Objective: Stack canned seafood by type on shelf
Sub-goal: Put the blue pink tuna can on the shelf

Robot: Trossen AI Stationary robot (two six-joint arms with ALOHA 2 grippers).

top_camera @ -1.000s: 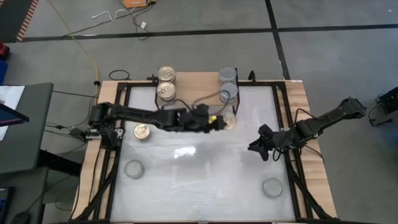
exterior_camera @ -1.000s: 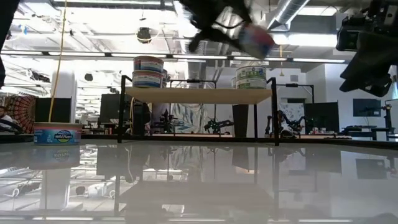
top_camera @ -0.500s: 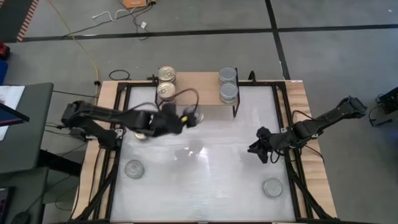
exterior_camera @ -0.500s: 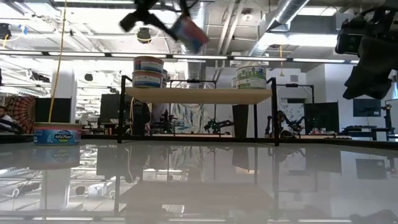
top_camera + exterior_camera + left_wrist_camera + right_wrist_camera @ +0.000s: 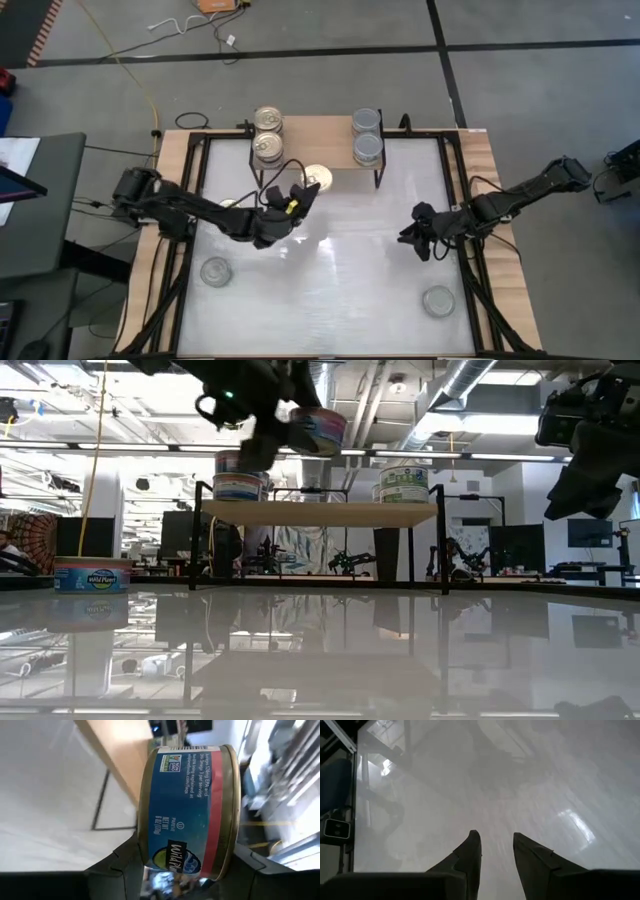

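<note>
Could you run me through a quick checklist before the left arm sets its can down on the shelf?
1. Grip: the left gripper is shut on the blue-label can, a finger on each side. Ok.
2. Can attitude: in the low view it hangs tilted, not level. Not ok.
3. Matching stack: the gold-lid stack stands at the left end of the shelf; the held can also shows a gold lid. Ok.
4. Position: the held can is beside that stack, not yet over it. Not ok.
5. Right gripper: empty, hovering clear of the shelf. Ok.
6. Silver-lid stack: undisturbed at the right end. Ok.
</note>
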